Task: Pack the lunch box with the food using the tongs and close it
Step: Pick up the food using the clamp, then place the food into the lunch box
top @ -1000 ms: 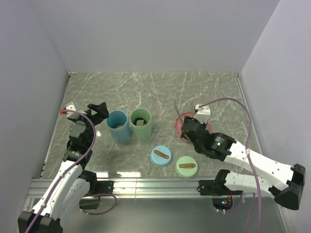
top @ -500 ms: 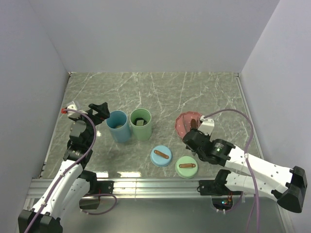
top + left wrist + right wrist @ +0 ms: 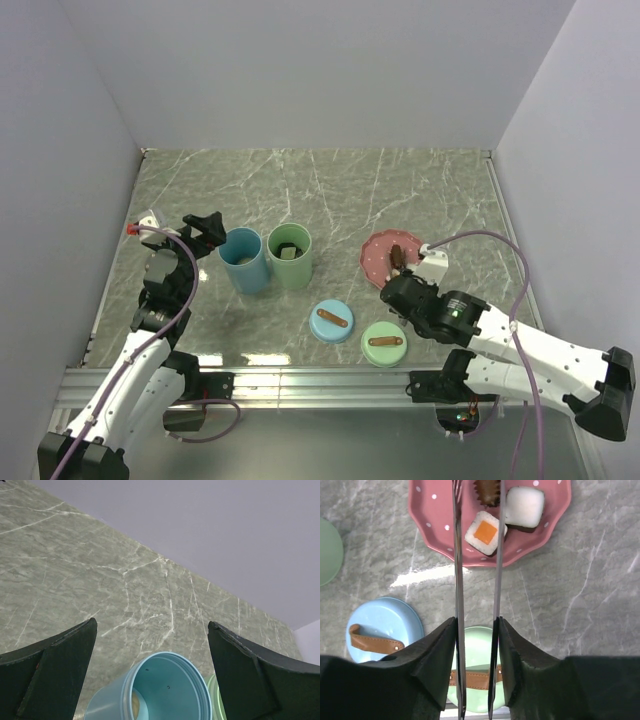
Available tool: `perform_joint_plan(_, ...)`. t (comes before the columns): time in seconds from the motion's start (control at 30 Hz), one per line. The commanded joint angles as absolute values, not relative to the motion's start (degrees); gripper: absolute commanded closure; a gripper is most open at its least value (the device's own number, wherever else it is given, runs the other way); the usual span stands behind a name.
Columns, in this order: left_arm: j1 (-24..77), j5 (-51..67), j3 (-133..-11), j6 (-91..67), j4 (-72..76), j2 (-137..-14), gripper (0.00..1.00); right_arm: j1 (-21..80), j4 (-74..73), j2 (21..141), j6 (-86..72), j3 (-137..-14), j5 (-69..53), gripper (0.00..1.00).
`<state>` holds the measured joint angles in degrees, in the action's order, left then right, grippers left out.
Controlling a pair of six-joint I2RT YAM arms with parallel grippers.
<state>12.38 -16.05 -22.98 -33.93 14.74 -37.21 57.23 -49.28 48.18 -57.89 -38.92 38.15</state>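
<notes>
My right gripper [image 3: 476, 622] is shut on the tongs [image 3: 457, 555], whose two thin metal arms reach out over the pink dotted plate [image 3: 435, 515]. Between the tong tips lie an orange-topped square of food [image 3: 485, 532] and a brown piece [image 3: 487, 490]; a white square [image 3: 524, 507] lies just to the right. From above, the right gripper [image 3: 405, 290] hangs at the plate's [image 3: 375, 250] near edge. The lunch box is two open tubs, blue [image 3: 245, 258] and green [image 3: 290, 255], the green one with a piece inside. My left gripper [image 3: 152, 630] stands open to the left of the blue tub [image 3: 165, 690].
Two lids with brown straps lie near the front edge, a blue one [image 3: 331, 321] and a green one [image 3: 384, 342]; the green lid [image 3: 477, 650] sits right under my right fingers. White walls close in the table on three sides.
My right arm has drawn back toward the near edge, uncovering the plate, and the tongs have been squeezed narrower. The left arm has not moved.
</notes>
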Motion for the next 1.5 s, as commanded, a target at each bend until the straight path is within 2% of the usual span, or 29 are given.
perform_joint_plan(0.0, 12.0, -14.9, -23.0, -34.6, 16.5, -36.0, 0.01, 57.6, -50.7, 49.2, -59.9, -39.4, 40.8, 0.59)
perform_joint_plan(0.17, 12.0, -14.9, -22.9, -34.6, 16.3, -35.8, 0.01, 57.6, -51.4, 50.5, -60.5, -39.8, 40.8, 0.69)
perform_joint_plan(0.33, 12.0, -14.9, -23.0, -34.6, 16.3, -35.8, 0.01, 57.6, -52.1, 50.6, -60.2, -41.0, 41.7, 0.73)
perform_joint_plan(0.9, 12.0, -15.9, -23.2, -34.5, 15.6, -35.4, 0.01, 58.8, -49.2, 55.8, -49.7, -54.8, 45.6, 0.76)
perform_joint_plan(1.47, 12.0, -19.1, -23.5, -34.5, 11.0, -31.7, 0.01, 72.3, -35.2, 65.7, -32.5, -68.5, 44.4, 0.76)
